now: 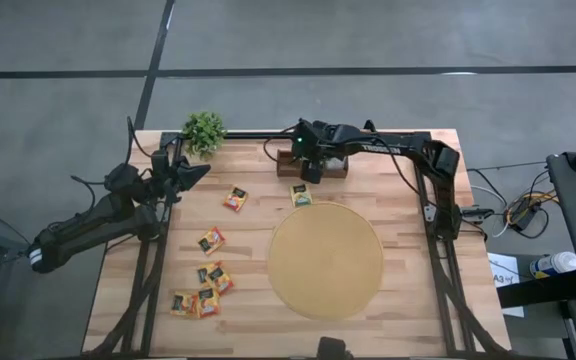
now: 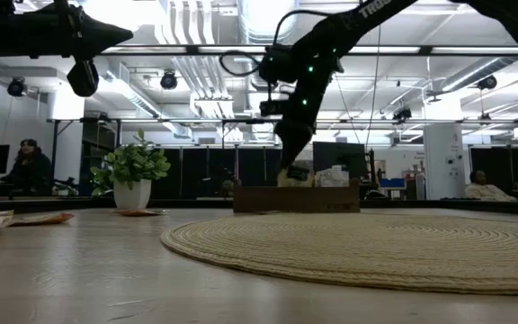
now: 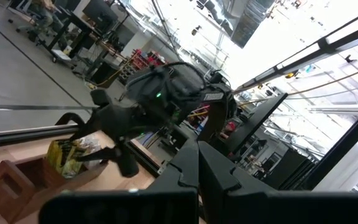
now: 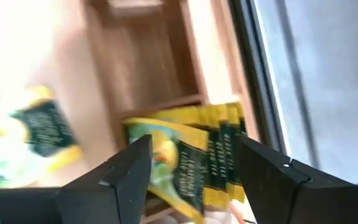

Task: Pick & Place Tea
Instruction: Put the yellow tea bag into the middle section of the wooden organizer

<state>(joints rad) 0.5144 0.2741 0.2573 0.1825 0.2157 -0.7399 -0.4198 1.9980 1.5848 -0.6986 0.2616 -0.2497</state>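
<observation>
Yellow-green tea sachets stand packed on edge in one slot of the brown wooden tray at the table's far edge. My right gripper hovers open just above them, slanting down, a finger on either side and clear of them; it also shows over the tray in the high view. One sachet lies by the mat's far rim. Several more sachets lie flat on the table's left half. My left gripper waits shut, raised over the far left.
A large round woven mat covers the middle right of the table. A small potted plant stands at the far left corner. Bare wood lies between the loose sachets and the mat. People sit in the room behind the table.
</observation>
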